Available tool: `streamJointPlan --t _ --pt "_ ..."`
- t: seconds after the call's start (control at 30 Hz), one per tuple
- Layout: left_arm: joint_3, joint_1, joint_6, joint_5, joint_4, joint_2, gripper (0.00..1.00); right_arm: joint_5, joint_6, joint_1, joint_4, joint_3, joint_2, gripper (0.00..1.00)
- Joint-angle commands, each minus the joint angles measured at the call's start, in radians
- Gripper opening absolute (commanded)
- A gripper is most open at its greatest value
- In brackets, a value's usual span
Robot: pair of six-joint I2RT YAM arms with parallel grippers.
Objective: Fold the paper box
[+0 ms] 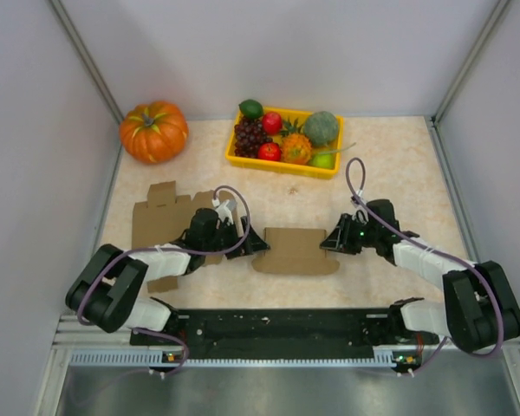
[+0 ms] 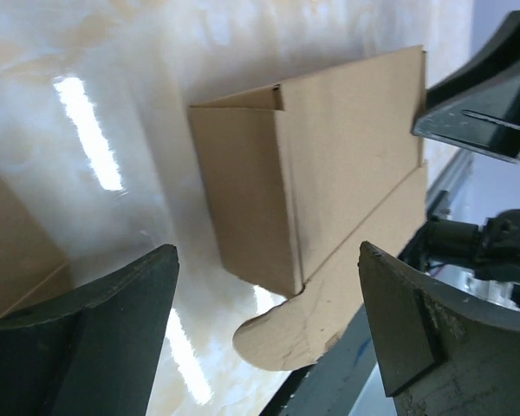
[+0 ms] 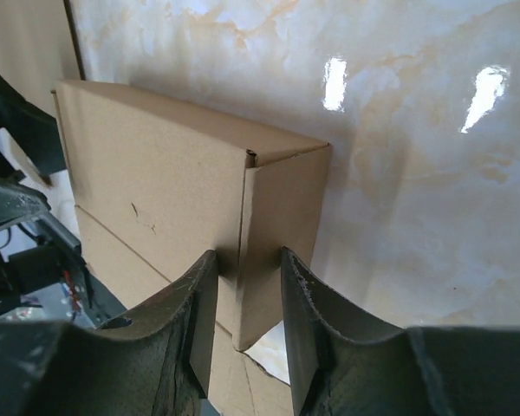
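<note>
The brown paper box (image 1: 295, 250) lies folded up in the middle of the table near its front edge. My left gripper (image 1: 256, 243) hangs open just off the box's left end. In the left wrist view its wide-spread fingers (image 2: 113, 303) frame the box (image 2: 329, 147) and a rounded flap (image 2: 312, 325) that sticks out from its top panel. My right gripper (image 1: 334, 240) is at the box's right end. In the right wrist view it (image 3: 248, 254) is closing on the box's (image 3: 156, 165) near corner, one finger on the top panel and one on the end wall.
A flat unfolded cardboard sheet (image 1: 160, 221) lies under and behind the left arm. An orange pumpkin (image 1: 153, 131) sits at the back left. A yellow basket (image 1: 283, 161) of toy fruit stands at the back centre. White walls close in both sides.
</note>
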Motion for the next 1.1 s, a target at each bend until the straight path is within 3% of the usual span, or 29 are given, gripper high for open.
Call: streamJointPlan --t 0.0,0.17,0.37,0.63,0.9,1.07 --pt "-0.025 0.002 -0.094 0.155 0.254 0.072 0.9 -0.064 0.004 -0.077 0.104 -0.069 0.025 0.32" --pt "-0.028 0.001 -0.142 0.172 0.327 0.12 0.93 -0.134 0.027 -0.145 0.184 -0.115 0.057 0.32" --pt "-0.014 -0.005 -0.143 0.07 0.211 0.097 0.92 -0.158 0.05 -0.218 0.197 -0.131 0.085 0.32" --pt "0.009 -0.038 -0.229 0.092 0.342 0.216 0.93 -0.206 0.064 -0.257 0.223 -0.129 0.144 0.31" --pt "0.018 -0.071 -0.258 -0.02 0.175 0.168 0.92 -0.184 0.073 -0.318 0.194 -0.134 0.164 0.29" --pt "0.021 -0.09 -0.264 -0.01 0.25 0.183 0.95 -0.207 0.069 -0.327 0.205 -0.135 0.172 0.29"
